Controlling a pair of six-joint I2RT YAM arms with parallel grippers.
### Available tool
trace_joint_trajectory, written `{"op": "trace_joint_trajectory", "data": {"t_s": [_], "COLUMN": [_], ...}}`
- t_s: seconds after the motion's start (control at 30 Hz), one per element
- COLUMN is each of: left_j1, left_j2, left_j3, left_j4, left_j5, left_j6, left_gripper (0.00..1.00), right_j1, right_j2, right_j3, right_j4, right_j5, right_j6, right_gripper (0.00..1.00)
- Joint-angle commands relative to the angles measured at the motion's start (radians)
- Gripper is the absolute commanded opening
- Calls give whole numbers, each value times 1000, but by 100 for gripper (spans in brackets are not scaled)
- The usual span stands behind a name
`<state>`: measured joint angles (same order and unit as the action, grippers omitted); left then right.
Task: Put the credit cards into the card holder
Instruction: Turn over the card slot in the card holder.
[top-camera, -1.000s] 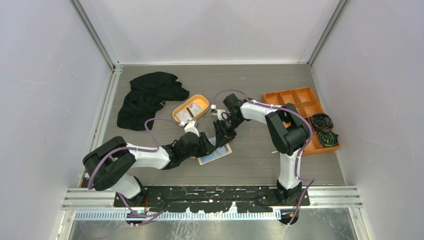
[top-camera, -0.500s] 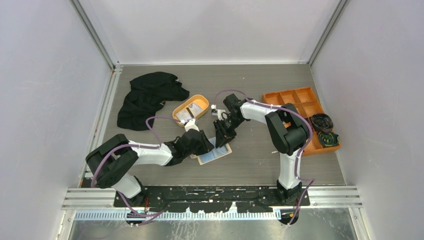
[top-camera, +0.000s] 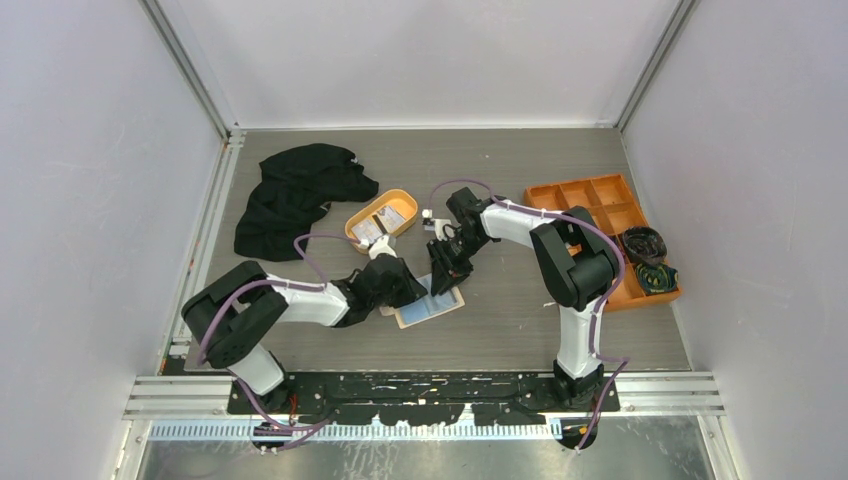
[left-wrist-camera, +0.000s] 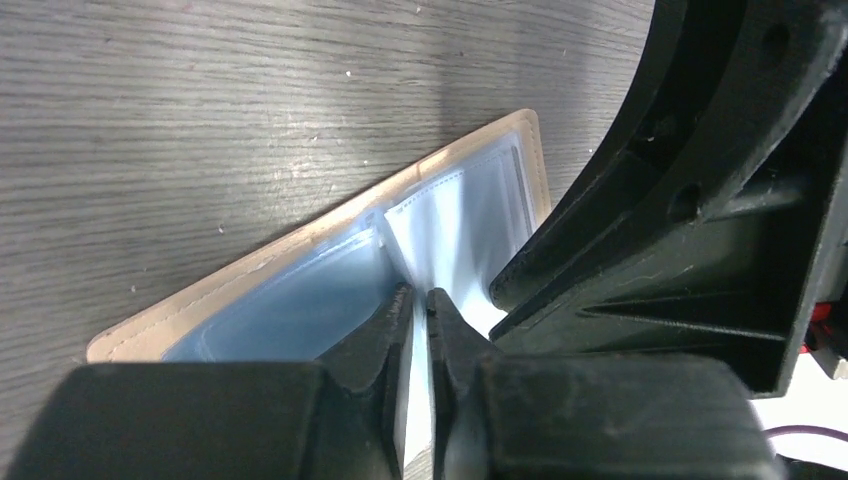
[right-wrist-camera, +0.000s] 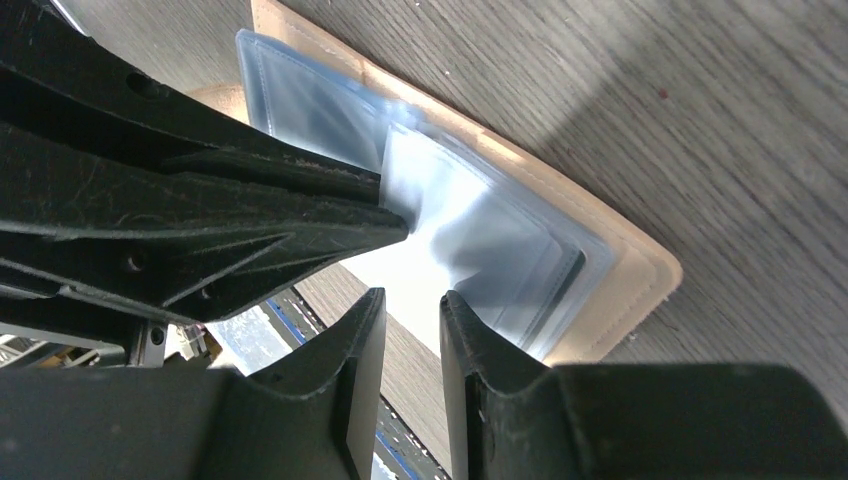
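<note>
The left claw (left-wrist-camera: 420, 302) pinches a clear inner leaf of the open card holder (left-wrist-camera: 265, 300) on the table (left-wrist-camera: 200, 100).

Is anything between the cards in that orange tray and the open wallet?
Nothing loose lies between the pale cards and the beige folding wallet, but the left gripper, pinching its clear sleeve, and the right gripper crowd over it.

1. The top view looks down from high above and behind the arm bases, taking in the whole table (top-camera: 520, 320).
2. The left wrist view looks out past the left gripper (left-wrist-camera: 418, 300), very close to the card holder (left-wrist-camera: 300, 290) just ahead of its tips.
3. The right wrist view looks out past the right gripper (right-wrist-camera: 412, 300), equally close, onto the same card holder from the opposite side.
</note>
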<state>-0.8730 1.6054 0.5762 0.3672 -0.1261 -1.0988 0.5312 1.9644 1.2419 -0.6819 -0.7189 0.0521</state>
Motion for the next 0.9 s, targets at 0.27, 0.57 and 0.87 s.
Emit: {"op": "trace_joint_trajectory", "data": {"t_s": [0.27,0.57,0.87], "left_j1": [43,45,68], "left_j2": [48,75,241], "left_j3": [-65,-173,-228], "left_j4": [131,455,813], "left_j5": [75,119,220], "left_j6": [-43,-30,-63], "left_gripper": [0,0,0], "right_j1": [-10,-23,-46], "right_j2": [-199,-158,-80], "right_j3": [2,-24,-4], "right_j4": [7,16,21], "right_j5": [8,42,54], "right_j6": [-124,-97,-60], "right_gripper": [40,41,43]}}
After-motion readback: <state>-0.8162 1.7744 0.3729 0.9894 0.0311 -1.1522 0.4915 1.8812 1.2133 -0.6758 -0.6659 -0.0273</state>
